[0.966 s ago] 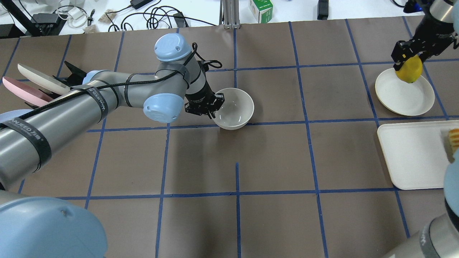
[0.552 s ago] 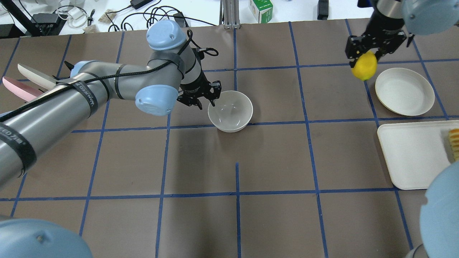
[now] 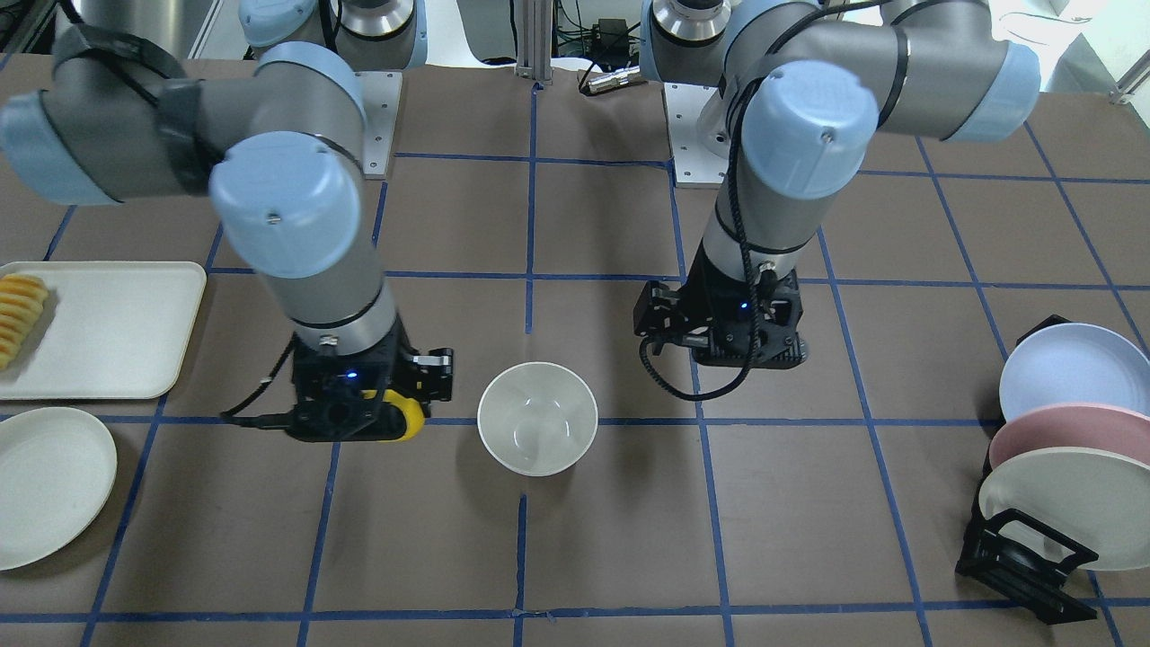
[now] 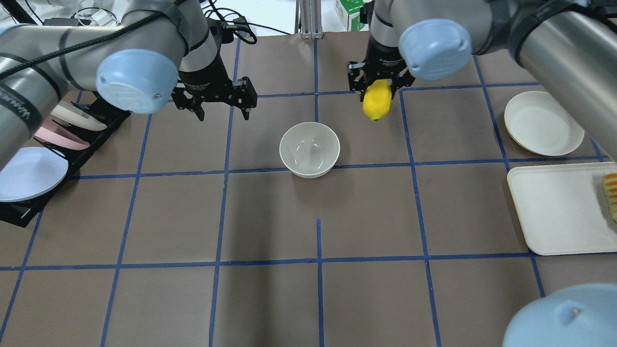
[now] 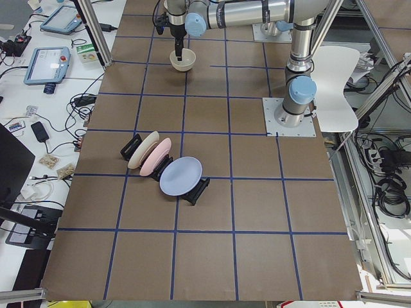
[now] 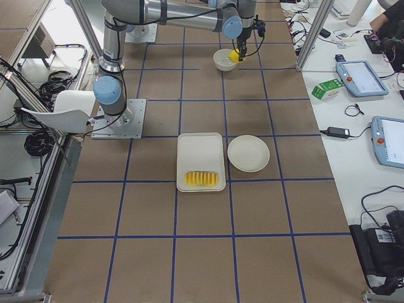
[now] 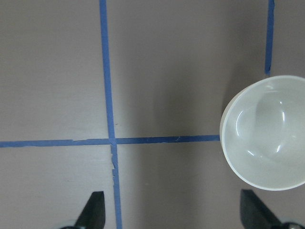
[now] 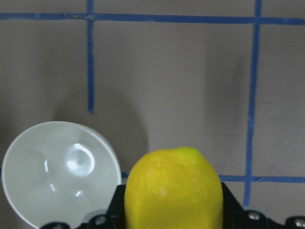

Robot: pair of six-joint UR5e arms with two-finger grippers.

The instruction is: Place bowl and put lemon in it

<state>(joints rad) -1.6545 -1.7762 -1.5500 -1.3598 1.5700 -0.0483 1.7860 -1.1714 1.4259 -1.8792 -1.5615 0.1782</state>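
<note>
Upright and empty near the middle of the brown table (image 4: pixel 270 217), its near edge across a blue tape line: the bowl (image 4: pixel 309 149). Clenched between the fingers of the right gripper (image 4: pixel 377 90), lying on its side: the lemon (image 4: pixel 377 103). Hanging beside the bowl on the robot's right, near the rim but apart from it, not over the opening. In the right wrist view, bowl low and off to one side of the yellow fruit, brown table straight beneath. On the bowl's other side, the left gripper (image 4: pixel 223 112), released and spread wide, nothing between its fingers, clear of the rim, pointing down at bare table. Farther along the robot's right, a shallow plate (image 4: pixel 543 123), bare, and a white tray (image 4: pixel 554 212) with a ridged piece of bread (image 4: pixel 611 193) at its outer edge. At the robot's far left, a black rack (image 3: pixel 1015 562) with three pastel plates standing on edge
</note>
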